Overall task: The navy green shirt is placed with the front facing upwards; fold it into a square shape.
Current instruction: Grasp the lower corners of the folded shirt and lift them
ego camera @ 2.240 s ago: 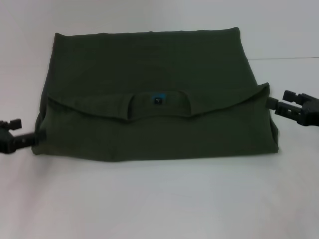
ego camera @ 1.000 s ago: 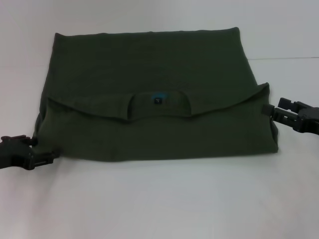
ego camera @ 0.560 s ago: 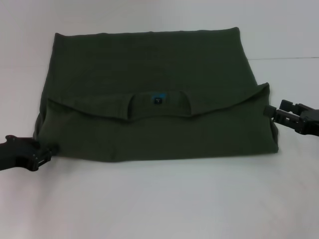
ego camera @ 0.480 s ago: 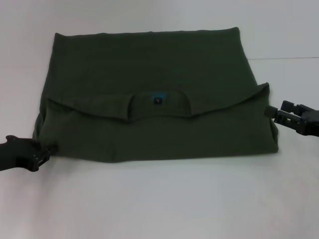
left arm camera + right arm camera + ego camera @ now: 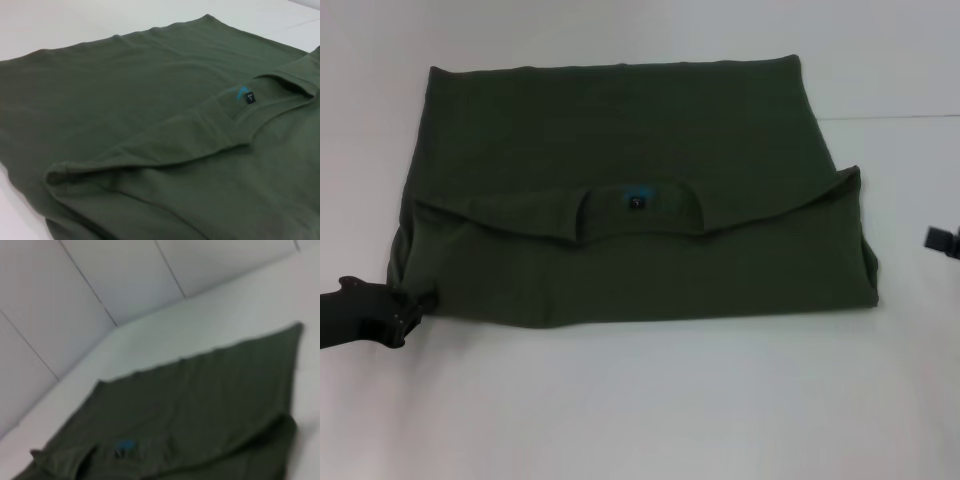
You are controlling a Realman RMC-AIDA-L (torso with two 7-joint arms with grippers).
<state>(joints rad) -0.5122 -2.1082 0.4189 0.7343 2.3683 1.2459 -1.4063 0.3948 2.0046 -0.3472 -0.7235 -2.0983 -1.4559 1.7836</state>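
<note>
Shirt [image 5: 630,190] lies on counter [image 5: 640,400], folded once crosswise, still a wide rectangle; side folds left for you. Left end effector [image 5: 405,312] at its near-left corner, right end effector [image 5: 942,241] off right; left nearly closed, grip state unreadable on right.

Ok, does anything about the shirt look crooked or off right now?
Slightly. The shirt is folded once, but the folded-over edge with the collar sags in the middle and rises toward the right corner, so it isn't straight. The left gripper sits at the shirt's near-left corner; the right gripper is off the cloth.
</note>
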